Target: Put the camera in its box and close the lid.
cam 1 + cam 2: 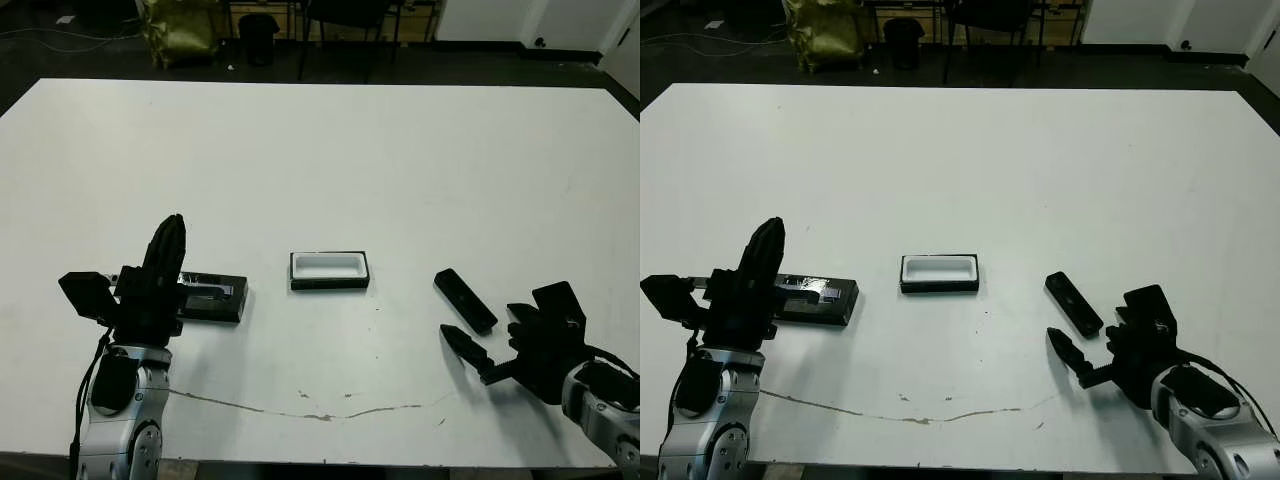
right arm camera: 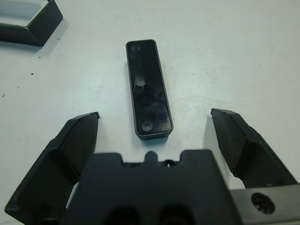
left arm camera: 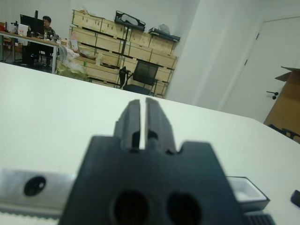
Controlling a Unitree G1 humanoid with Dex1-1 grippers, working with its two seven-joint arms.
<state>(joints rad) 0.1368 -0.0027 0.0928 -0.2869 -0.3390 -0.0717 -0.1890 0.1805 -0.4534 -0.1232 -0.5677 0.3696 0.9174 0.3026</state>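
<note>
No readable writing or logos anywhere on the gear, as far as I could make out. One camera (image 1: 465, 300), one box (image 1: 330, 270) and one lid (image 1: 212, 297) sat on the white surface (image 1: 400, 160), all three well apart in a rough row across the near half.

The camera was the slim black bar on the right side, lying flat with its long axis on a diagonal: far end pointing left, near end pointing right. In the right wrist view it lay lengthwise between the fingers (image 2: 246, 145), just ahead of them and not touched.

The right gripper (image 1: 492, 352) sat just near of the camera, fingers spread wide, nothing held.

The box was in the middle, open side up with the white lining showing (empty inside), long axis running left to right.

The lid lay flat on the left, also long side left to right, with the shiny strip on top.

The left gripper (image 1: 168, 245) stood right beside the lid's left end, its two fingers pressed almost together with only a thin slit between them, holding nothing.
</note>
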